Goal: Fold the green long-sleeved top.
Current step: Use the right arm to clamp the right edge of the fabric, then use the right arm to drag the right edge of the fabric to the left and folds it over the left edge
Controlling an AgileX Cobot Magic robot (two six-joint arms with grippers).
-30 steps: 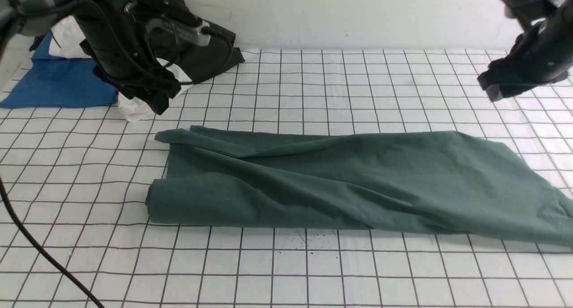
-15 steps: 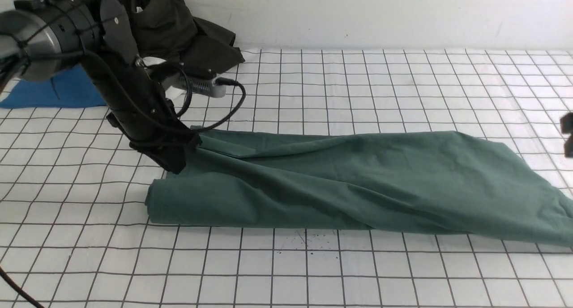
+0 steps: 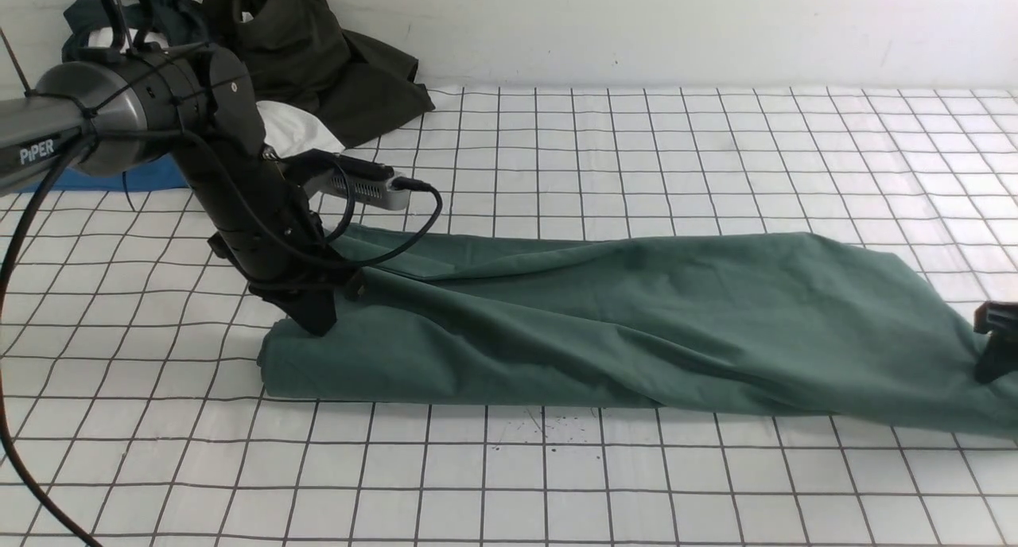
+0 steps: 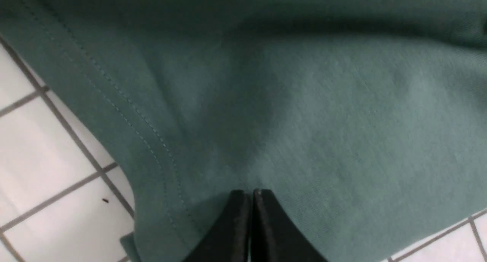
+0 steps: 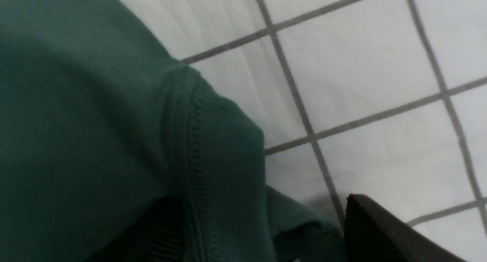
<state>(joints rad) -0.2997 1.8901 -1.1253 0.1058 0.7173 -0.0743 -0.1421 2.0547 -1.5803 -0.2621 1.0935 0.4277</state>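
top: the green long-sleeved top (image 3: 604,324) is lying as a long band across mid-frame, reaching the right edge.
left gripper (image 4: 249,201): pressing shut on the band's left end.
right gripper (image 5: 258,201): standing spread around the right-end hem.
doing it well: the right should be closing on every layer before lifting.
unclear: whether the left is catching cloth.

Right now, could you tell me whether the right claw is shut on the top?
No: the right claw stands wide open, astride the edge of the top.
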